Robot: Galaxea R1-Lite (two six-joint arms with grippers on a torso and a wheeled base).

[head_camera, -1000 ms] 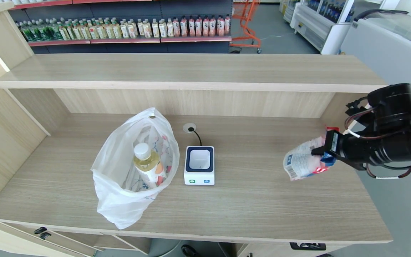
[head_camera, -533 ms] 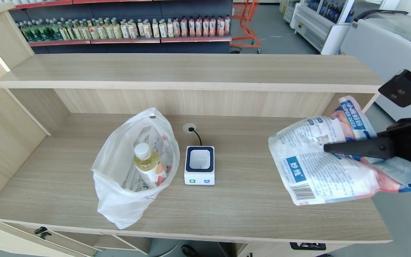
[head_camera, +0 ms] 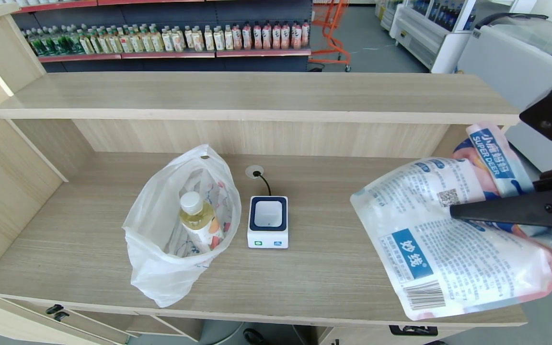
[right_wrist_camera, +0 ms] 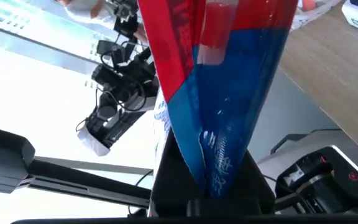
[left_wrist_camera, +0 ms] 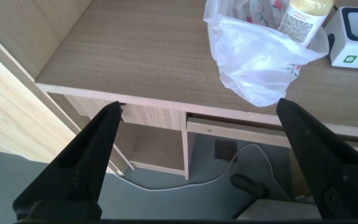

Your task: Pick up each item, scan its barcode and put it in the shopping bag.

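My right gripper (head_camera: 501, 211) is shut on a large snack pouch (head_camera: 448, 239), held in the air over the counter's right end, its white printed back and barcode toward the head camera. The right wrist view looks along the pouch's (right_wrist_camera: 222, 93) red and blue front, pinched between the fingers. The white barcode scanner (head_camera: 268, 222) sits mid-counter, left of the pouch. The white shopping bag (head_camera: 180, 225) stands open left of the scanner with a yellow drink bottle (head_camera: 197, 218) inside. My left gripper (left_wrist_camera: 197, 162) hangs open in front of the counter's front edge, near the shopping bag (left_wrist_camera: 266, 56).
A raised wooden ledge (head_camera: 257, 96) runs along the counter's back and a side wall (head_camera: 7, 182) closes its left end. The scanner's cable runs to a grommet (head_camera: 255, 171) behind it. Bare counter top (head_camera: 333, 258) lies between scanner and pouch.
My right gripper has lifted the pouch up toward the head camera and turned it, so the barcode side now faces up and the pouch looms larger. Bag, scanner and bottle have stayed put.
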